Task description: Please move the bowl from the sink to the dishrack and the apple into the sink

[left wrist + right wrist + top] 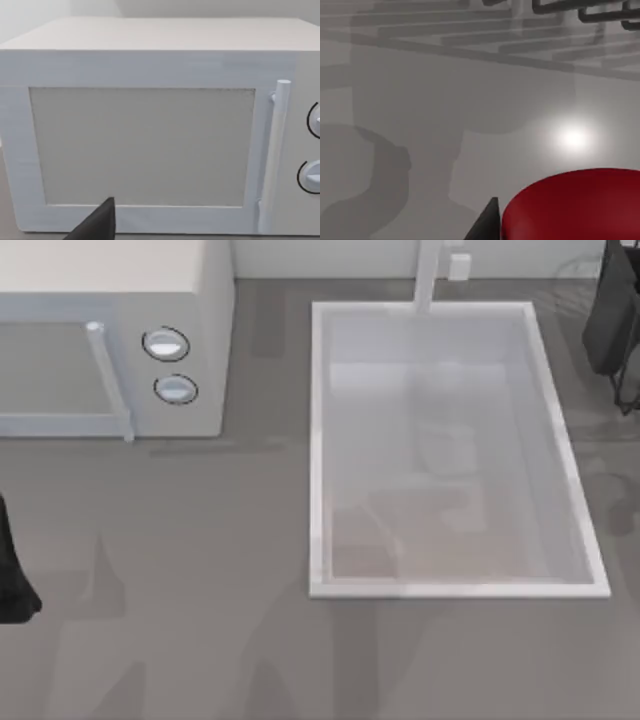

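The sink (318,440) holds nothing; the apple (575,205) is held in the right pincer.

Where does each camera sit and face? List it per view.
Top view: above the table, looking down on the large white rectangular sink and white boxy microwave; black arm part at left edge.
Left wrist view: faces the microwave's door; left gripper's dark tip shows.
Right wrist view: close over the glossy red apple, dark-grey wire dishrack beyond; right gripper's tip shows.
Shared: top and left wrist views both show the microwave.
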Motion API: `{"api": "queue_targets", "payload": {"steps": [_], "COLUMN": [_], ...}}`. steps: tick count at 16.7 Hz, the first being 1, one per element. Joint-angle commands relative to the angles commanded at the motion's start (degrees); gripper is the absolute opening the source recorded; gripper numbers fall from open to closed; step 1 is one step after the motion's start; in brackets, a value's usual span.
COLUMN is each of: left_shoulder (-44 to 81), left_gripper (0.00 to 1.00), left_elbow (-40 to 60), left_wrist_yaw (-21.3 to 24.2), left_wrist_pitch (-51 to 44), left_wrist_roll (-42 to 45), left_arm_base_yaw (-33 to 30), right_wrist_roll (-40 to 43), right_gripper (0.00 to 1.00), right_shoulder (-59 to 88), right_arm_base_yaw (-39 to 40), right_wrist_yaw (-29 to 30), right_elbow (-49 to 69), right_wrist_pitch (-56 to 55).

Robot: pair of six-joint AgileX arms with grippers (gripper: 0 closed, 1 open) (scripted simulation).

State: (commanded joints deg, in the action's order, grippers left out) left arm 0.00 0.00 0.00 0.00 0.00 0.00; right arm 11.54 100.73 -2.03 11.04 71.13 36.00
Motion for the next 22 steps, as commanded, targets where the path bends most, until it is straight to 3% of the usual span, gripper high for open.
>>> {"api": "queue_targets", "payload": {"steps": [14,18,22], "left_shoulder": [0.00,0.00,0.00], "left_gripper": [1.00,1.00,1.00], "left_elbow": [0.00,0.00,0.00], "left_wrist_yaw": [0.00,0.00,0.00], "left_wrist_pitch": [0.00,0.00,0.00], "left_wrist_roll": [0.00,0.00,0.00], "left_arm_base_yaw": [0.00,0.00,0.00], "right_wrist_roll": [-10.02,-11.97,-12.69], "right_gripper": [0.00,0.00,0.00], "right_shoulder": [-6.72,-8.28,-8.95], "right_arm_base_yaw": [31.17,37.11,39.28], "right_wrist_yaw": [22.06,26.21,27.72], "right_elbow": [-23.99,-28.72,-30.53], "right_wrist_pitch": [-69.10,-81.95,-86.47]}}
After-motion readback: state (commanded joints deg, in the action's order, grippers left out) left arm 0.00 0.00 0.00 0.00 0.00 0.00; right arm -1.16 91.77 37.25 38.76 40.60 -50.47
